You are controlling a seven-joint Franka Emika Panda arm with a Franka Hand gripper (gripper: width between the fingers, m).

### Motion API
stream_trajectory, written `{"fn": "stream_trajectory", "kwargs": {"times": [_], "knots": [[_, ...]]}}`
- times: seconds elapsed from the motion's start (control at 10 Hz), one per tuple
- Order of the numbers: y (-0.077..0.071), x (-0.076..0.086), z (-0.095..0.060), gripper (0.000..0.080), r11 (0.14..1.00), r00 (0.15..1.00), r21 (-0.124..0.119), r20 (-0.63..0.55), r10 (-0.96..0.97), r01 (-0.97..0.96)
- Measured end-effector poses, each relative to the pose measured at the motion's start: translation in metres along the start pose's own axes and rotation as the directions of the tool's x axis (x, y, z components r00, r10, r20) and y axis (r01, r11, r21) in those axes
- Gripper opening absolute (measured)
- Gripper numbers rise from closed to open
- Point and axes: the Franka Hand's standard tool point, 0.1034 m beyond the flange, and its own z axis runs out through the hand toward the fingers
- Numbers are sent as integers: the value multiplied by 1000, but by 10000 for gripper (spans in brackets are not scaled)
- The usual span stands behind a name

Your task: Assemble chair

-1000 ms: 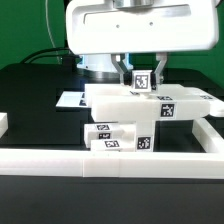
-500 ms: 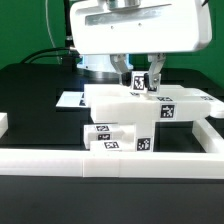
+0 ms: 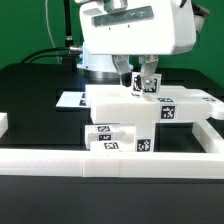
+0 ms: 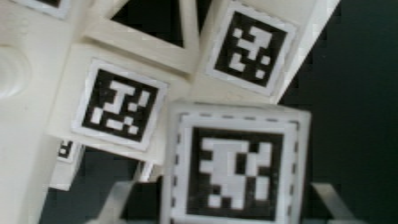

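We find the fingers nearly closed, gripping a tagged part just above the panel. Risk: a skewed part could jam on insertion.

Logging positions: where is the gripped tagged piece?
Exterior view, right of centre: the tagged piece sits in the gripper, directly over the wide white panel.

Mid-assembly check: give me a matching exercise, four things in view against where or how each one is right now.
Things:
1 gripper
2 marker board
3 border rail
4 flat panel

Place or state:
a sits on top of the stacked tagged blocks
b shut on the small tagged part
c lies flat on the black table, behind the parts
d runs along the front of the scene

Pairs: 1-b, 2-c, 3-d, 4-a
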Motion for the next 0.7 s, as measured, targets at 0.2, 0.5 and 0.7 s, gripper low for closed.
{"fn": "stream_trajectory", "kwargs": {"times": [0.2, 0.5, 0.7], "knots": [[-1, 0, 0, 285, 986, 986, 5, -4, 169, -169], [-1, 0, 0, 463, 986, 986, 4, -2, 166, -166], [-7, -4, -2, 602, 997, 997, -4, -9, 82, -82]]}}
